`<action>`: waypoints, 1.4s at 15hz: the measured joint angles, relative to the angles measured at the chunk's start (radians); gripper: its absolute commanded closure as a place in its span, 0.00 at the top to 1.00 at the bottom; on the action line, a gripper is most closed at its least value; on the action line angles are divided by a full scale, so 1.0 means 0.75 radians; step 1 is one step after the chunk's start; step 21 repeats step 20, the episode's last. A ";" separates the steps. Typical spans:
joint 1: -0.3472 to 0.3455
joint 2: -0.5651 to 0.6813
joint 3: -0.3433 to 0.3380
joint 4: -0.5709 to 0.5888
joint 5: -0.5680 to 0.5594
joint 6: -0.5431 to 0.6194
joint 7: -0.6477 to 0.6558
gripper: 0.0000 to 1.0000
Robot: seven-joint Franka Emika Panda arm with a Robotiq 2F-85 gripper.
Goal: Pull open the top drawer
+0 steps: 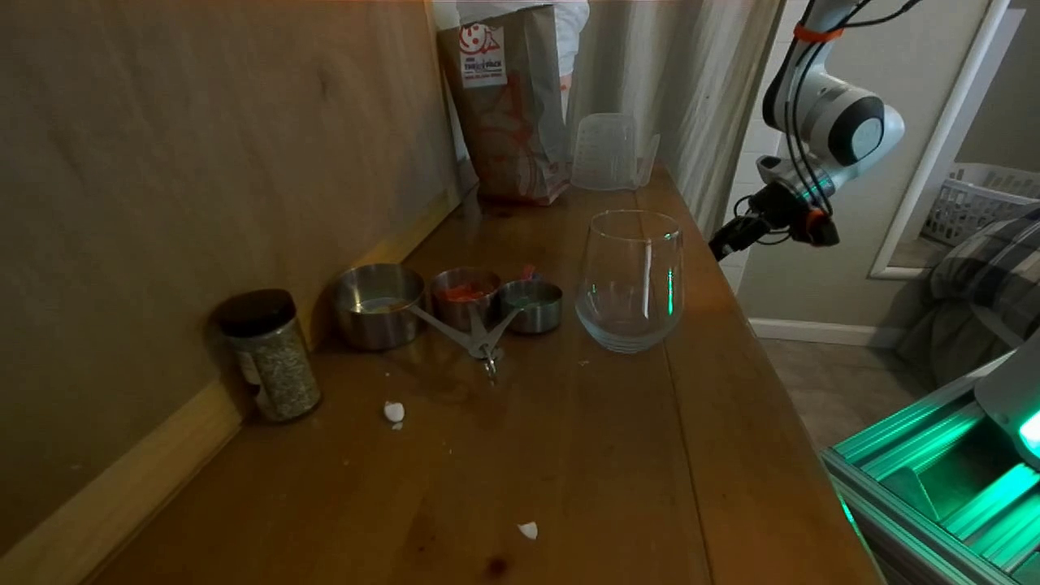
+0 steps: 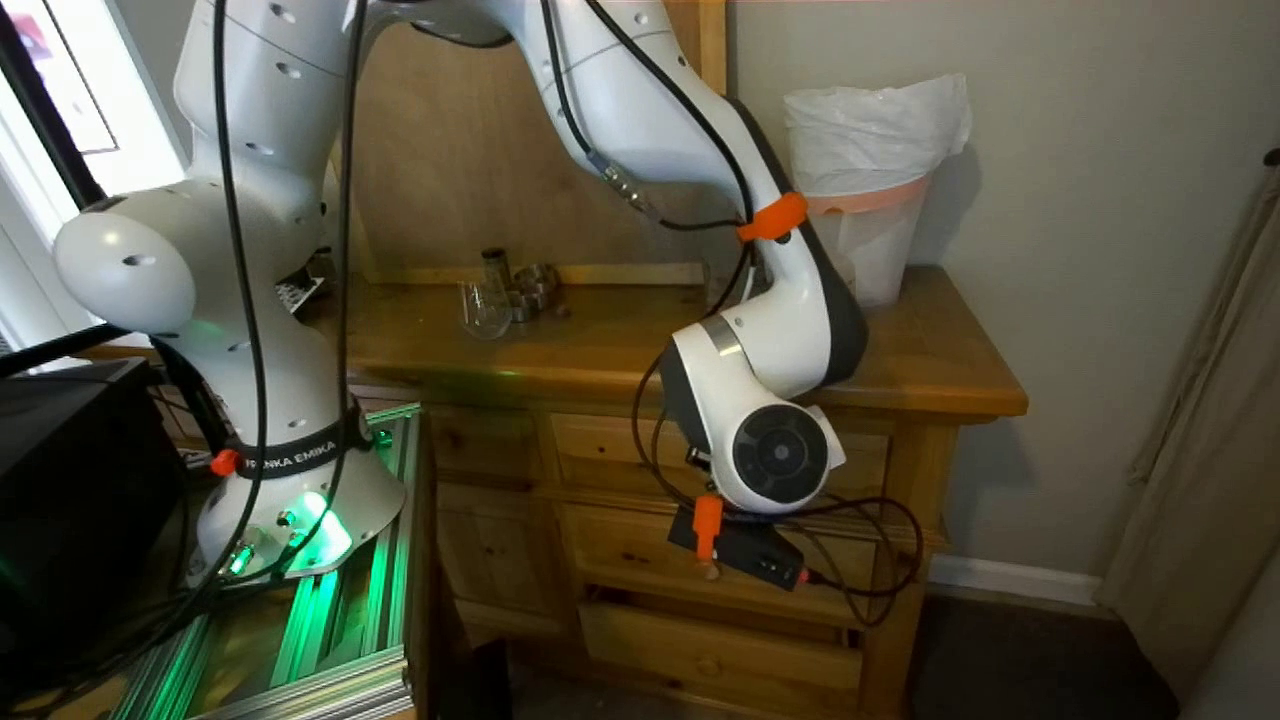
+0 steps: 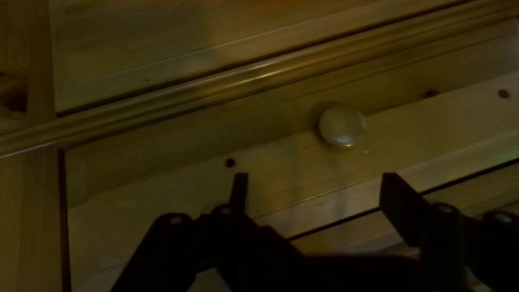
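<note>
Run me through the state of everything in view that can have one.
Gripper: open, holding nothing
Round drawer knob: not gripped
Top drawer: looks shut, partly hidden
Middle drawer: looks shut
Bottom drawer: partly open
Stemless glass: upright
Metal measuring cups: upright, linked together
Spice jar: capped
Brown paper bag: upright
Translucent plastic container: cannot tell which way up
Waste bin: lined
Arm base light: lit green

White arm point(image 2: 630, 110), black cables point(image 2: 238, 240), orange straps point(image 2: 775, 217)
</note>
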 measured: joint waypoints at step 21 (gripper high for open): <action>0.089 -1.023 0.046 -0.716 -0.202 0.404 0.023 1.00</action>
